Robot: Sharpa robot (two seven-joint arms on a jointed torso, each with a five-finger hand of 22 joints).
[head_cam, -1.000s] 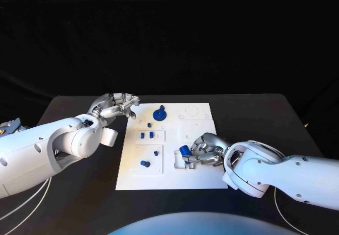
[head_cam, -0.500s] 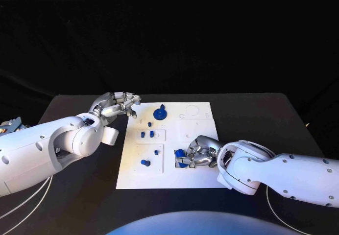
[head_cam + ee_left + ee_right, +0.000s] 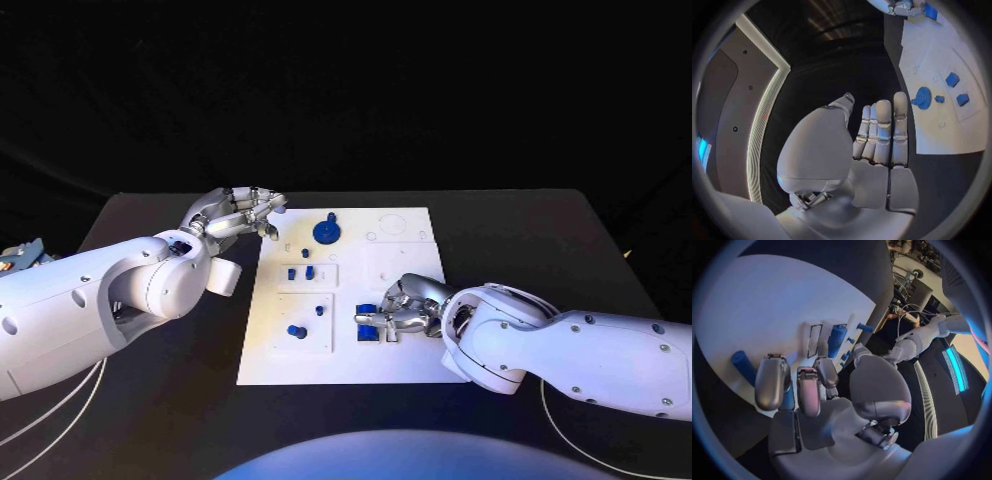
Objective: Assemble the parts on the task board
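Note:
The white task board (image 3: 346, 360) lies mid-table. My right hand (image 3: 410, 307) is held over its near right part, fingers curled around a blue part (image 3: 371, 316) beside a white bracket. In the right wrist view, blue (image 3: 787, 394) shows between the curled fingers (image 3: 770, 381); a blue cylinder (image 3: 837, 340) lies in a slot ahead and another (image 3: 743, 367) lies on the board. My left hand (image 3: 238, 213) hovers off the board's far left corner; its fingers (image 3: 882, 132) are straight and hold nothing.
A blue round knob (image 3: 327, 233) stands at the board's far end, also the blue disc (image 3: 923, 97) in the left wrist view. Two small blue pieces (image 3: 299, 274), one small piece (image 3: 319, 311) and a blue peg (image 3: 296, 333) sit on the board's left half.
My right hand has slid a little to the left over the board, carrying the blue part with it. The left hand has stayed in place.

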